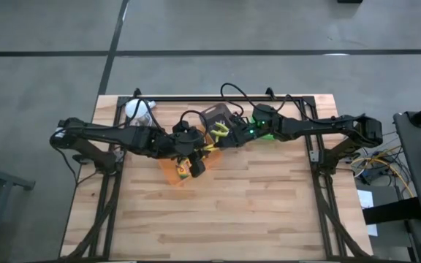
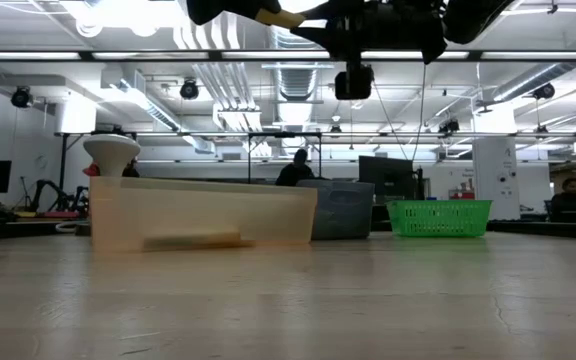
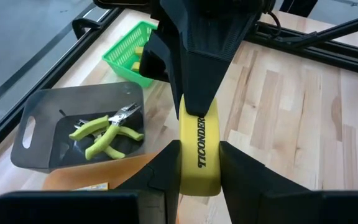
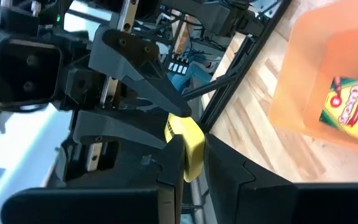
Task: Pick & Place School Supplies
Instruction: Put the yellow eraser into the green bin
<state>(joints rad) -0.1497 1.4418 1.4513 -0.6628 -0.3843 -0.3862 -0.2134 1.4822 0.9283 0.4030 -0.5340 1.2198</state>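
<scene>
A yellow Ticonderoga block (image 3: pixel 199 146) is seen pinched at both ends above the wooden surface (image 1: pixel 269 212), the left gripper (image 3: pixel 199 168) clamping one end and the right gripper (image 4: pixel 188 158) pressed onto the other: a handover, it is judged, in progress. Below, a crayon box (image 4: pixel 353 106) lies in the orange tray (image 4: pixel 303 81). Beyond, lime-handled pliers (image 3: pixel 107 132) rest in the black tray (image 3: pixel 42 140), the green basket (image 3: pixel 126 50) farther off. Release by one gripper is called for next.
</scene>
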